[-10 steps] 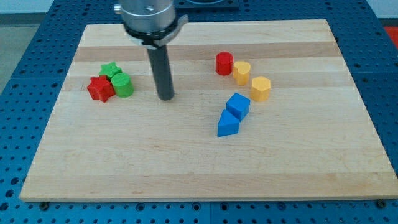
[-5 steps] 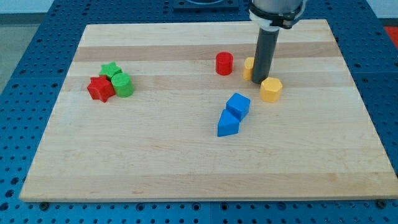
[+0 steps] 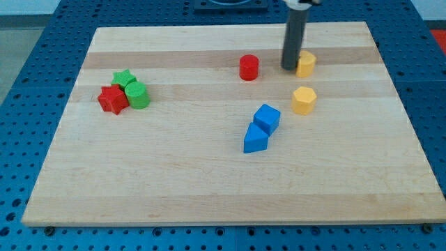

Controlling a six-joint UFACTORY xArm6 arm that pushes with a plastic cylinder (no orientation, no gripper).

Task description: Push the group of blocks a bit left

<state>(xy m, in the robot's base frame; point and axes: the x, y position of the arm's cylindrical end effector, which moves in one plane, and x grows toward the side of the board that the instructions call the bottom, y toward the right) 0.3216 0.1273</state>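
My tip (image 3: pixel 290 67) stands at the view's upper right, touching the left side of a yellow block (image 3: pixel 306 64). A red cylinder (image 3: pixel 249 67) lies to the tip's left. A yellow hexagonal block (image 3: pixel 303 100) lies below the tip. A blue cube (image 3: pixel 266 118) and a blue wedge-shaped block (image 3: pixel 255 139) touch each other near the board's middle. At the view's left a red star (image 3: pixel 112 100), a green star (image 3: pixel 124 79) and a green cylinder (image 3: pixel 137 95) sit packed together.
The wooden board (image 3: pixel 209 188) rests on a blue perforated table (image 3: pixel 21 84). The board's top edge runs just above the tip.
The tip moved from the left-centre to the right, then up toward the top edge. The upper yellow block was shoved up and right; the lower yellow block and red cylinder shifted slightly.
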